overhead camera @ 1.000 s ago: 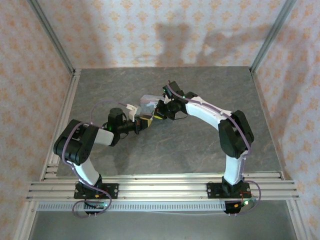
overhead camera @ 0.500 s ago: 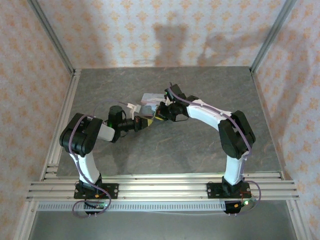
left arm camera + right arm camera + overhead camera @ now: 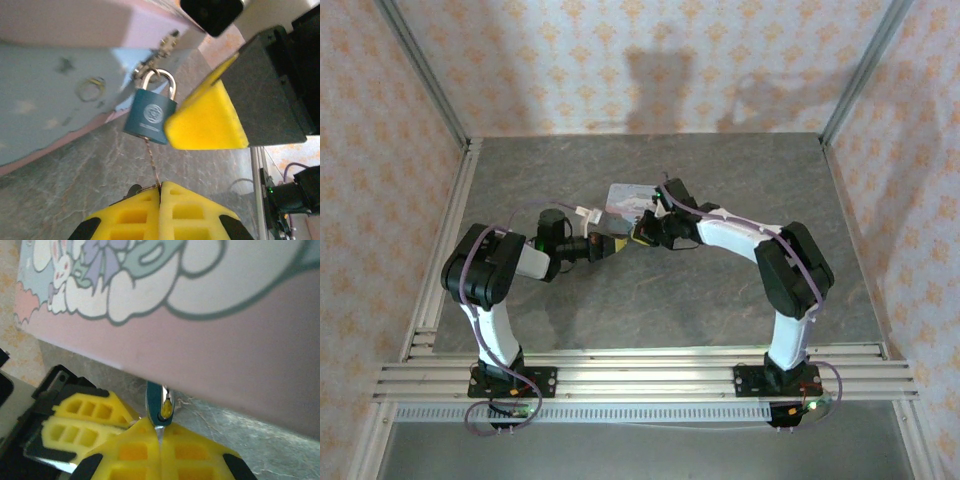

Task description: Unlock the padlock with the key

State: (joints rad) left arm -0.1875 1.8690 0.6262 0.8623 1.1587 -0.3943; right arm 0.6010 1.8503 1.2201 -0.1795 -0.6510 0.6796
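room: we see open grey bench (image 3: 720, 290) on every side of the tin (image 3: 628, 198), with the walls (image 3: 390, 100) well apart from it.
padlock (image 3: 150, 114): dark teal, with a silver shackle (image 3: 172, 85) hooked through the tin's hasp (image 3: 161, 45).
key (image 3: 152, 160): a thin pale sliver below the tin, entering the padlock's base.
left end effector (image 3: 161, 186): fingers together, clamped on the key.
right end effector (image 3: 160, 429): fingers together, pinching the padlock's edge.

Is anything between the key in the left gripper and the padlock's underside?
Nothing visible. The key runs straight from the shut left gripper up to the underside of the padlock. The right gripper sits at the padlock's lower right corner, beside that path, not across it. Whether the key is in the keyhole is unclear.
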